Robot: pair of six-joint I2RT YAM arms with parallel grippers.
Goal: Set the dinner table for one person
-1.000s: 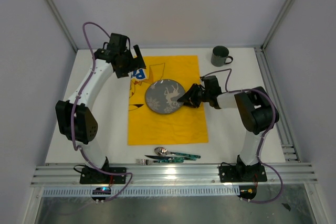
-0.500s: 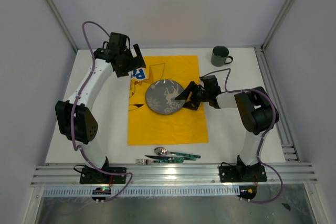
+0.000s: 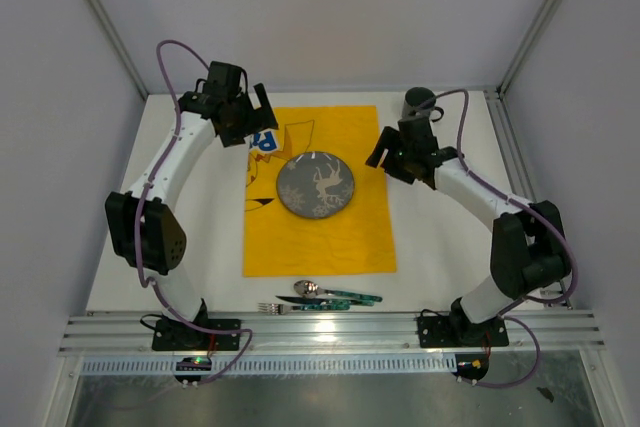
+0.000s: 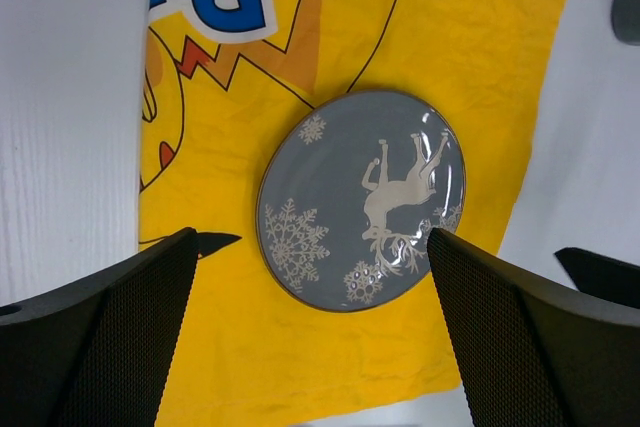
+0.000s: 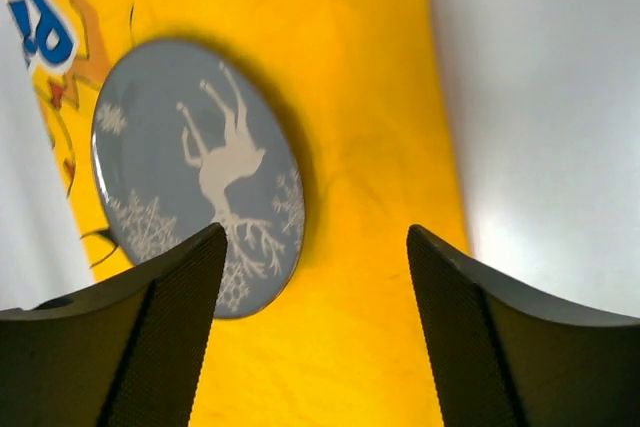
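**Both pincers empty, plate on cloth**

White counter [image 3: 440, 247] fills the cell floor beneath both arms. Yellow cloth [image 3: 320, 237] at centre, grey plate [image 3: 315, 185] on it. Left pincer [image 3: 255, 115] gapes wide, holding nothing, over the cloth's far-left corner. Right pincer [image 3: 383, 157] parted, empty, just right of the plate.

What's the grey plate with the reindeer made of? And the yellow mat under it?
The plate looks like glazed ceramic. It has a firm raised rim, and its smooth grey surface shows small light glints. It might also be enamel or melamine. The yellow mat looks like thin cloth with a matte finish, soft wrinkles and a printed cartoon.
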